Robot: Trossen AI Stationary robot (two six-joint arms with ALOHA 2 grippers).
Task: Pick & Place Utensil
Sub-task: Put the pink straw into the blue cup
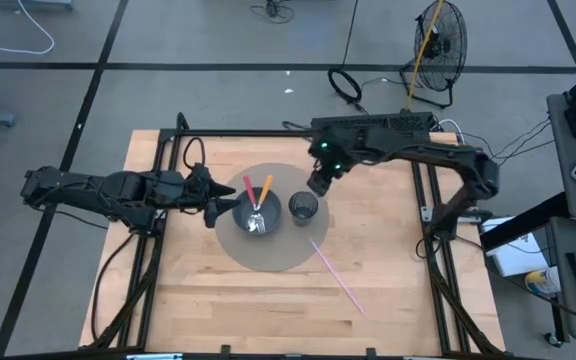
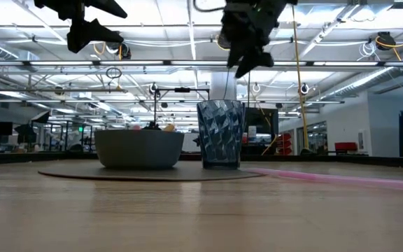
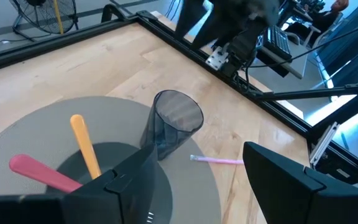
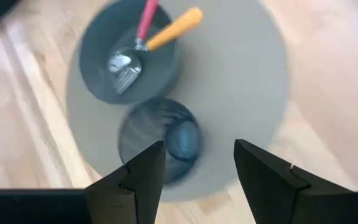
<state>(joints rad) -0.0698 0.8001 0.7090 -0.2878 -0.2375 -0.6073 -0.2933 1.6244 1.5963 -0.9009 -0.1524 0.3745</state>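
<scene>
Right end effector (image 1: 318, 183), fingers spread, empty, hovers above cup (image 1: 303, 207); pink utensil (image 1: 338, 277) lies diagonally on desk (image 1: 398, 290) beyond, nearer right arm. Left end effector (image 1: 215, 207) spread at bowl (image 1: 258, 213).

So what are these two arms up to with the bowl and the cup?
Two utensils, pink-handled and orange-handled, lie in the grey bowl on a round mat. The right gripper hovers open above the glass cup, holding nothing. The left gripper waits open beside the bowl. A pink straw lies on the table.

No readable text, label or number anywhere (signs included).
</scene>
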